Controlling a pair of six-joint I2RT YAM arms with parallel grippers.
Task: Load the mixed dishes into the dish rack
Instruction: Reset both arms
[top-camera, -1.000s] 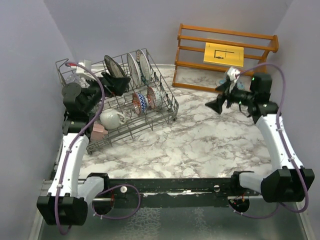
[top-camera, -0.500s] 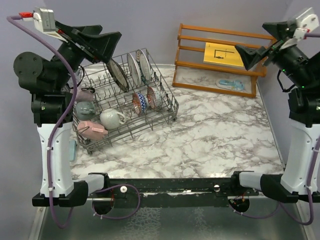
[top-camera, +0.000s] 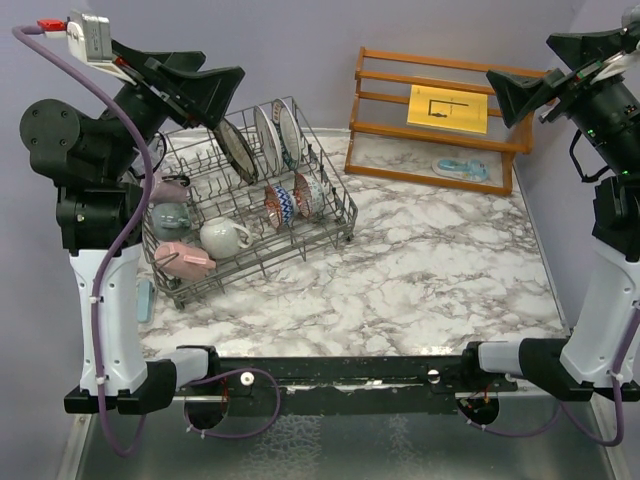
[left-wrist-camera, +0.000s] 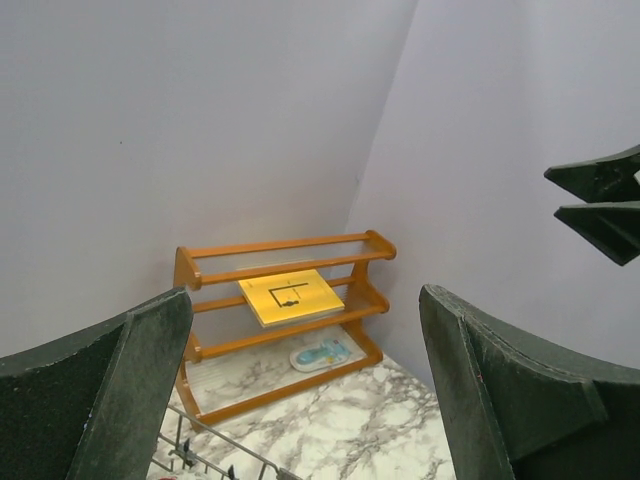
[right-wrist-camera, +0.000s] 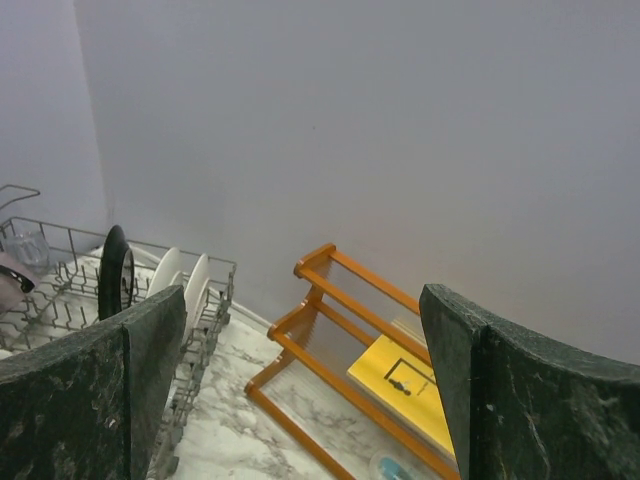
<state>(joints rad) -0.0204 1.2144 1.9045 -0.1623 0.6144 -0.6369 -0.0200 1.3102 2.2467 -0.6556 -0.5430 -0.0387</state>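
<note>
The dish rack stands at the table's left, filled with dishes. Three plates stand upright at its back, one of them dark-rimmed. Two red-patterned bowls stand in the middle. The white mug, pink mug, grey mug and mauve mug lie at its left. The glass shows only in the right wrist view, with the plates. My left gripper is open and empty, high above the rack. My right gripper is open and empty, high at the far right.
An orange-brown wooden shelf with a yellow card stands at the back right. A flat light-blue-and-white item lies on its lowest level. Purple walls close in on both sides and the back.
Both arms have risen from low over the table to high, upright poses. Over the last half second the right gripper has shifted slightly further right. The dishes have not moved.
</note>
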